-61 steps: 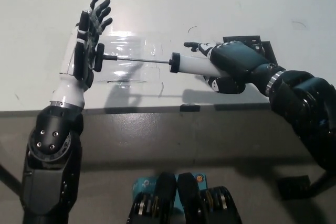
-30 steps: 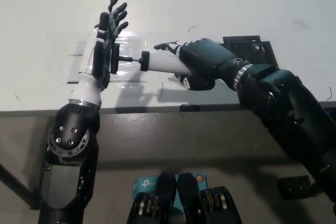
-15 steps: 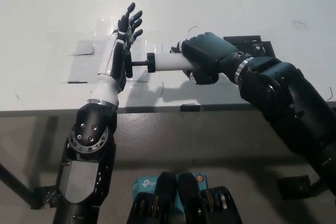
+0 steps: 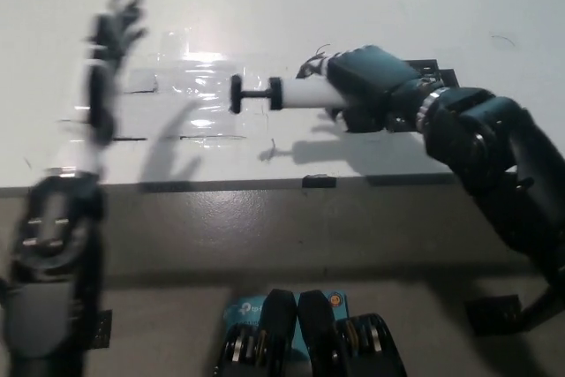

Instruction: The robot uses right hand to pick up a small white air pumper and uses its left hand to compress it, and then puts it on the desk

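The black right hand [image 4: 366, 86] has its fingers wrapped tight around the white tube of the small air pump [image 4: 291, 94]. It holds the pump sideways above the worktop [image 4: 353, 6], over the middle and closer to the near edge. The pump's dark rod is almost all the way in, and its round black end cap [image 4: 236, 94] sticks out to the picture's left with nothing touching it.

The white left hand [image 4: 110, 46] is up high near the left edge of the worktop, well apart from the pump. It looks blurry. Its fingers are spread wide and hold nothing.

The pump looks small, light and hard, like plastic. It should not bend or squash. The smooth tube could slip, so the fat white middle is the best place to hold it. The thin rod looks like the weak part, so it should be set down gently.

A shiny clear sheet [image 4: 190, 86] lies flat on the worktop under the pump.
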